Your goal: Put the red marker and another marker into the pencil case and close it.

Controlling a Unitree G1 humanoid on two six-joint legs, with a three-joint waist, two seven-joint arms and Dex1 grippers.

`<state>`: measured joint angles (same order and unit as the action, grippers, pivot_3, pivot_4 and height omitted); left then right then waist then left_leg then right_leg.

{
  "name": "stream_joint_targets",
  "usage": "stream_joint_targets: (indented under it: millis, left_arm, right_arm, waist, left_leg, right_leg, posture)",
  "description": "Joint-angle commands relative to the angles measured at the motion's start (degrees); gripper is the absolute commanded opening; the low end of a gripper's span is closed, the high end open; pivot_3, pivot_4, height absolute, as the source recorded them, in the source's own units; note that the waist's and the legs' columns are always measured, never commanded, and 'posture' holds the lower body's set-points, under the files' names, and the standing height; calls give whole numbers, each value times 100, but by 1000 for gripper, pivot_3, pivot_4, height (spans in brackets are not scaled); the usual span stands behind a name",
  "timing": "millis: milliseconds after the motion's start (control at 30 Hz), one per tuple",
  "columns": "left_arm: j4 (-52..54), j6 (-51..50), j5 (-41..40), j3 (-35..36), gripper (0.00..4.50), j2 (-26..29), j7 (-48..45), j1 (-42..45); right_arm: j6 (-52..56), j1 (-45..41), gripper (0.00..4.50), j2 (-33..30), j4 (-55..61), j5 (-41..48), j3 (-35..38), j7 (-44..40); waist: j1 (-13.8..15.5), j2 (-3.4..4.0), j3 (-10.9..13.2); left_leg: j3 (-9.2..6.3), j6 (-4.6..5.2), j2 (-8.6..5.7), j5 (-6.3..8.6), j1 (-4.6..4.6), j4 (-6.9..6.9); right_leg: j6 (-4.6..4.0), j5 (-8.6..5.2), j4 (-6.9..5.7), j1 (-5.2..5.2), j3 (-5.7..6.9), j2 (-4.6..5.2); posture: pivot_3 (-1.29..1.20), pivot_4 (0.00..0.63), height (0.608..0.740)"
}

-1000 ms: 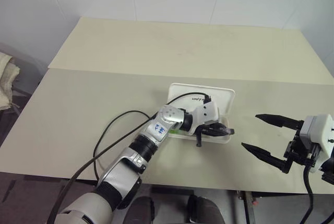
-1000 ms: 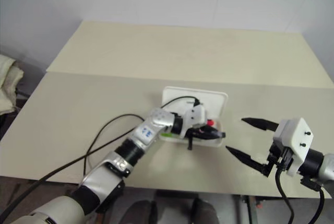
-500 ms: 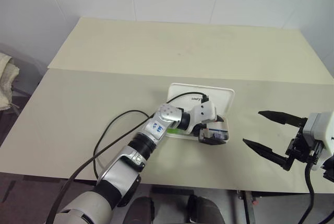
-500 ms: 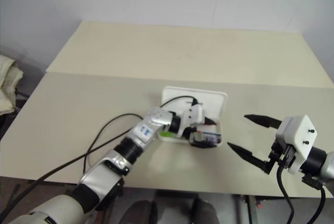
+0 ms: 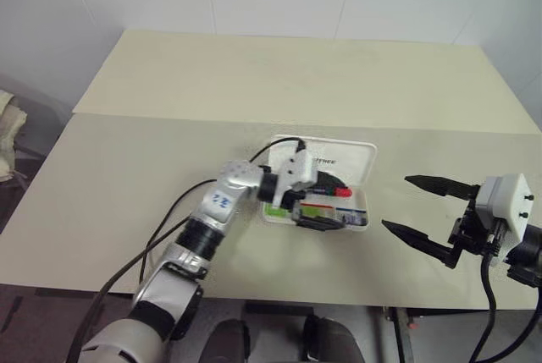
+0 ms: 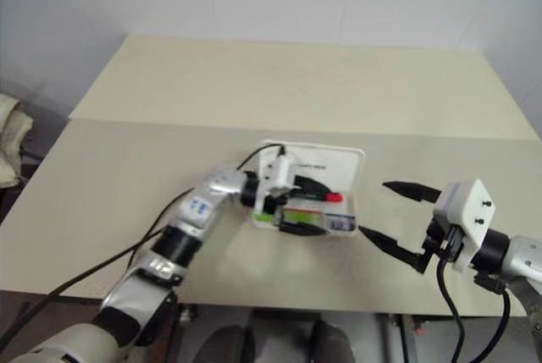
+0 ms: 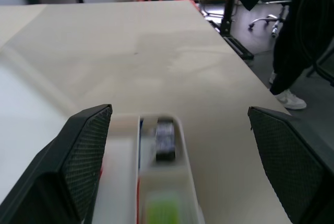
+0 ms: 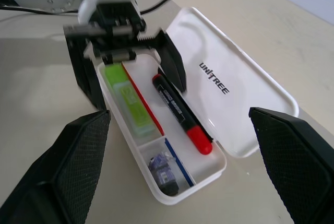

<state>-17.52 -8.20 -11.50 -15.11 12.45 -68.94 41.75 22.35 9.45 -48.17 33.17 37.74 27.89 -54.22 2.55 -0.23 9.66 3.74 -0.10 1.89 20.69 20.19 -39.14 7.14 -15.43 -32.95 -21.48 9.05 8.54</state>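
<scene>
The white pencil case lies open on the table, its lid flat toward the far side. In its tray lie the red marker, black with a red cap, and the other marker, a green highlighter; both rest apart from any finger. My left gripper hovers open over the case's left part, one finger on each side of the tray. To the right of the case my right gripper stands open and empty, pointing at the case.
A small end compartment of the tray holds a dark little object. A black cable runs along my left arm over the table. Beyond the table's right end stand a person's legs and office chairs.
My left gripper has opened and drawn back to the left along the case, leaving the red marker lying uncovered in the tray. The right gripper has kept still.
</scene>
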Motion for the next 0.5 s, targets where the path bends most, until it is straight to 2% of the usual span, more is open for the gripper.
stream_joint_targets:
  millis: [33,233,400,500]
  left_arm:
    - [523,-177,-385,520,4471,489,-85,-190]
    - [364,80,-556,1329,4471,1463,-28,-515]
    - [-379,589,-373,1807,2894,1862,353,-437]
    - [-614,776,-347,1920,1813,1910,554,-389]
  right_arm:
    - [-210,-244,4500,-91,-362,37,5,-274]
    - [-379,-743,4500,-294,-1073,24,-100,-821]
    - [-380,-1092,4500,-392,-1470,39,-268,-1215]
    - [-493,-1314,4500,-436,-1811,-85,-388,-1413]
  waist:
    - [-6,0,0]
    - [19,0,0]
    - [39,-1,0]
    - [35,-2,0]
  left_leg:
    - [0,1,0,-1,0,-1]
    - [-1,1,0,-1,0,0]
    - [-1,1,-1,-1,1,2]
    - [2,1,-3,-1,3,2]
  right_leg:
    - [0,0,-2,0,-1,0]
    - [0,0,-2,1,1,0]
    - [0,0,-3,1,5,0]
    - [1,1,-1,1,4,1]
  posture:
    - [0,150,740]
    - [0,150,740]
    - [0,150,740]
    - [0,150,740]
